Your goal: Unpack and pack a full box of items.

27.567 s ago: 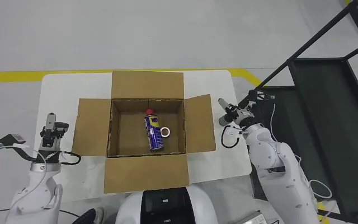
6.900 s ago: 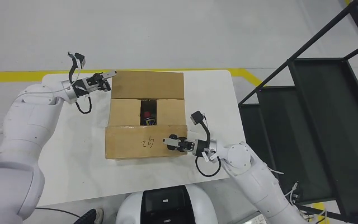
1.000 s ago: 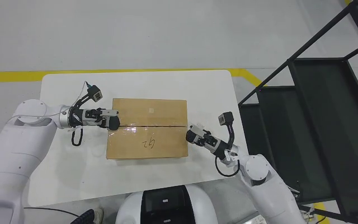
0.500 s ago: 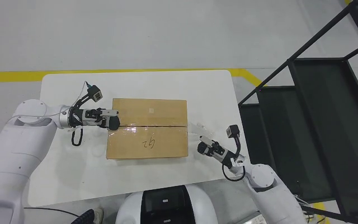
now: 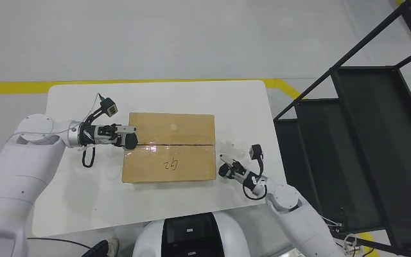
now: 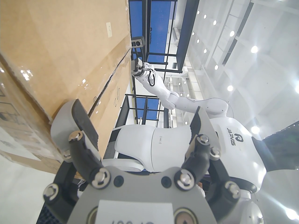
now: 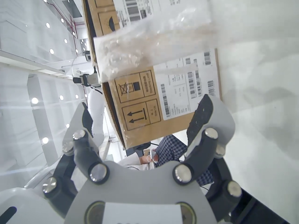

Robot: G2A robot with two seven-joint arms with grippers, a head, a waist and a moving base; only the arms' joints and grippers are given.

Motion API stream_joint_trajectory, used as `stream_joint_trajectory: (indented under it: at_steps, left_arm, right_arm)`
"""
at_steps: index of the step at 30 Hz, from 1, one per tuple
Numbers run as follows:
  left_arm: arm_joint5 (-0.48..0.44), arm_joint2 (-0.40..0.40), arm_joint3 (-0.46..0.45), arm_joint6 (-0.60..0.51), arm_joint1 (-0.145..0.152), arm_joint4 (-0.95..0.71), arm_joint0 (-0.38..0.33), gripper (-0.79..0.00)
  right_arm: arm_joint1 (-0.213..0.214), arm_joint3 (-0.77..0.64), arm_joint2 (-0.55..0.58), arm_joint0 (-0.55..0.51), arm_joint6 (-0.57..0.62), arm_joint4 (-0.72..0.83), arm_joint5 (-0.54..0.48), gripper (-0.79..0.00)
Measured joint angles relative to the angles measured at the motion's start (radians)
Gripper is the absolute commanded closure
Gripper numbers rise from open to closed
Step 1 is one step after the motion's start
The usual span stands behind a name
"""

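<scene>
R pincer (image 5: 223,170) has come back toward the box (image 5: 170,144) vs half a sec ago, when it sat farther out over the desk (image 5: 77,193). A sec ago it was higher up, by the R end of the seam (image 5: 173,145). It's now just off the box's R side, toward the near corner. L pincer (image 5: 130,137) and its arm are unchanged over that sec. The box is shut same as before, flaps meeting along the seam. ~7 s back the flaps were still partly open.

R pincer (image 7: 144,104): fingers spread, nothing between them. Right ahead is the box's R side wall (image 7: 140,87), w/ printed labels (image 7: 186,89) and arrow marks on it. A clear film strip (image 7: 154,45) hangs off that wall above the pincer's line, and white desk (image 7: 257,71) lies beside the wall. From the top view the strip (image 5: 234,149) sticks out from the box's R side near the seam end, just past the pincer.

L pincer (image 6: 137,113): also spread, holding nothing. One finger (image 6: 81,122) is at the box's L top edge by the seam (image 6: 112,75); can't tell if it touches. The box top (image 6: 58,36) runs away from it, and the R pincer (image 6: 136,67) is at the far end.

The box sits mid-desk between the 2 pincers.
</scene>
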Motion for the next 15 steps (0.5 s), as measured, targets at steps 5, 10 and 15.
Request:
stream_joint_trajectory:
  at_steps: [5, 10, 15]
  left_arm:
    - [0.0, 0.0, 0.0, 0.0, 0.0, 0.0, 0.0, -0.785]
    - [0.0, 0.0, 0.0, 0.0, 0.0, 0.0, 0.0, -0.785]
    - [0.0, 0.0, 0.0, 0.0, 0.0, 0.0, 0.0, -0.785]
  right_arm:
    - [-0.012, 0.061, -0.026, 0.04, 0.001, 0.087, 0.026, -0.785]
    - [-0.025, 0.109, -0.039, 0.067, -0.026, 0.176, 0.024, -0.785]
    - [-0.039, 0.132, -0.05, 0.083, -0.031, 0.265, -0.032, -0.785]
